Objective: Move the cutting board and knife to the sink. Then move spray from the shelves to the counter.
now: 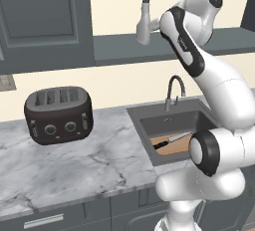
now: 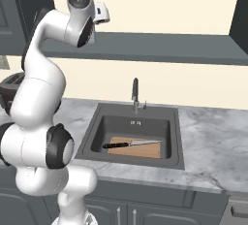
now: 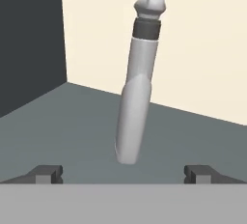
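The spray stands upright on the dark grey shelves, a slim pale-grey bottle with a white trigger head. In the hand view the spray rises just ahead of my gripper. The gripper is open, its fingertips wide apart on either side of the bottle's base and not touching it. The cutting board lies flat in the sink, and the knife rests on top of it. Both also show as the cutting board and knife in the left base view.
A dark toaster sits on the marble counter left of the sink. The faucet stands at the sink's back rim. A dark cabinet closes off the shelf's left end. Cream wall lies behind the bottle.
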You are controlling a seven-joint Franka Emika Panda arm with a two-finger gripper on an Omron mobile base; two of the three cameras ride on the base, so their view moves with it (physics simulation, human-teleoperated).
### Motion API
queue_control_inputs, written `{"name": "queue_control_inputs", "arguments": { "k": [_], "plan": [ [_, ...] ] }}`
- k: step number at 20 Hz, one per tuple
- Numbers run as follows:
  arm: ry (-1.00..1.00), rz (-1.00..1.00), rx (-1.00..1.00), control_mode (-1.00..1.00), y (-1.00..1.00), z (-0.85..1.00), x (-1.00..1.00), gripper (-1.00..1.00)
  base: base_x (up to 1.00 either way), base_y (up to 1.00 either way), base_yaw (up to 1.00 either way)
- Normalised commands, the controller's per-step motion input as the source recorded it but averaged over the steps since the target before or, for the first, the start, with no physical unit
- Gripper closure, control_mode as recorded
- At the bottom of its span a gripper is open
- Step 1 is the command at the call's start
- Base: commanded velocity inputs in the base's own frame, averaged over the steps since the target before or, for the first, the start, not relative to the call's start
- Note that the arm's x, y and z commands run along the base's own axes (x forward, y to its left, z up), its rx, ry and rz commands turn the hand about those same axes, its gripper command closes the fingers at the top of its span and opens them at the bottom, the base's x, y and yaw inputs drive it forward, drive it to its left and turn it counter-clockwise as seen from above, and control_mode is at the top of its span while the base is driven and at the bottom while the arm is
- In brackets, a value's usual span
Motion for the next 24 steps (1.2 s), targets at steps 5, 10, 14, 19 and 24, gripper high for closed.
{"name": "queue_control_inputs", "arguments": {
  "k": [5, 10, 14, 19, 24],
  "plan": [
    [-0.07, 0.00, 0.00, -1.00, 0.04, -0.01, 0.17, -1.00, 0.00, 0.00, 0.00],
    [-0.11, 0.00, 0.00, -1.00, 0.14, -0.04, 0.19, -1.00, 0.00, 0.00, 0.00],
    [-0.05, 0.00, 0.00, -1.00, 0.06, -0.03, 0.22, -1.00, 0.00, 0.00, 0.00],
    [0.03, -0.01, 0.00, -1.00, -0.02, 0.01, 0.17, -1.00, 0.00, 0.00, 0.00],
    [0.08, -0.04, 0.00, -1.00, 0.00, 0.00, 0.13, -1.00, 0.00, 0.00, 0.00]
  ]
}}
